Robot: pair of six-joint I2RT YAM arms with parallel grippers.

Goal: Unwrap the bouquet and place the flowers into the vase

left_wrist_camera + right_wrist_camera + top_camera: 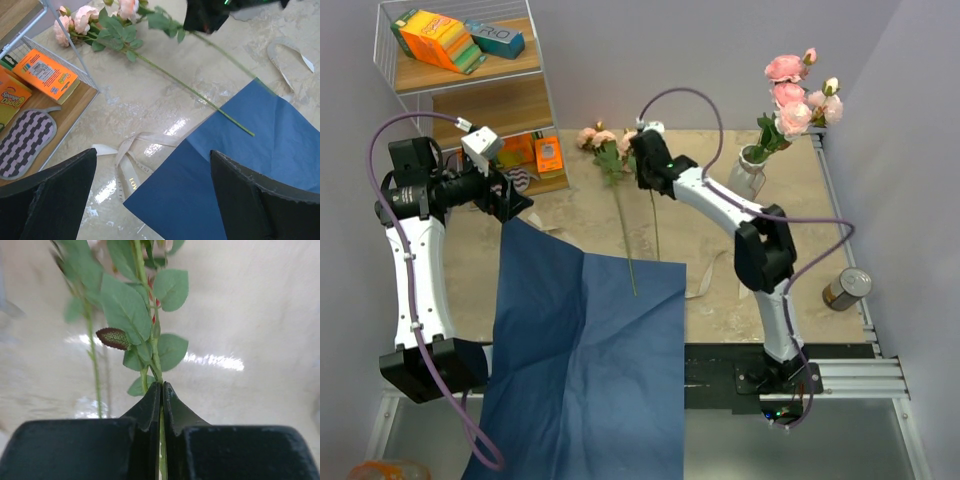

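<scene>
At far left we see a wire shelf (490, 105) with orange boxes (438, 38). Beside it the left tool (152, 160) hangs released over a corner of the blue paper (590, 340), which lies spread on the desk (580, 215) and droops off its near edge. The left wrist view shows the cream ribbon (131, 181) by that corner. Loose flowers (605, 145) lie at the back. The right wrist view shows the right tool (161, 390) clenched on one thin stem (156, 362). Further right the vase (750, 172) holds pink roses (790, 100), and a can (847, 288) stands near the right edge.
</scene>
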